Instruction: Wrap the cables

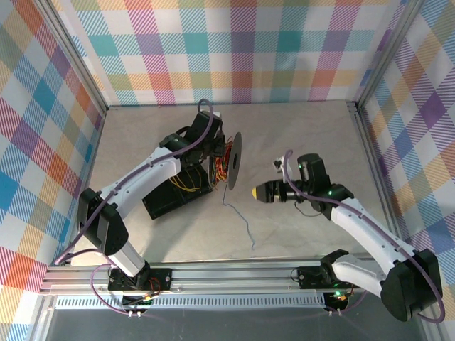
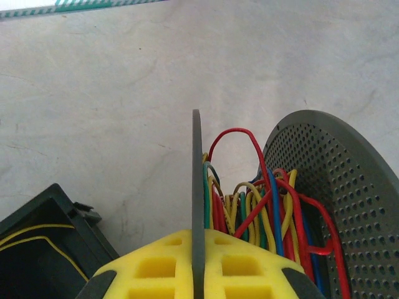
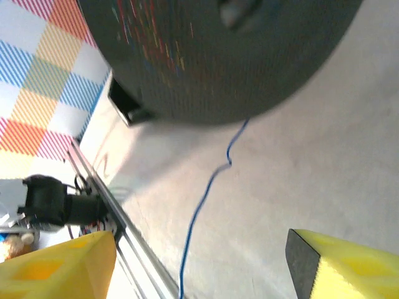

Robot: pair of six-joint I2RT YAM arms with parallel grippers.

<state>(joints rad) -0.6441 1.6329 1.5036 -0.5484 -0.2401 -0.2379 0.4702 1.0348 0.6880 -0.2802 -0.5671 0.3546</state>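
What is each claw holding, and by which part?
The left claw pinches the rim of one flange of the cable spool. The right claw is open and holds nothing.

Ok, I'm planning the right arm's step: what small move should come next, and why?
Probably lower the open right gripper onto the thin blue wire trailing on the table from the grey perforated spool that the left gripper clamps; that tail isn't wound.

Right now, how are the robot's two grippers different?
The left gripper is shut on the edge of a grey disc; the right gripper is open and holds nothing. The left gripper sits close to the tangled cables; the right gripper faces one blue cable trailing on the table. Both have yellow fingers.
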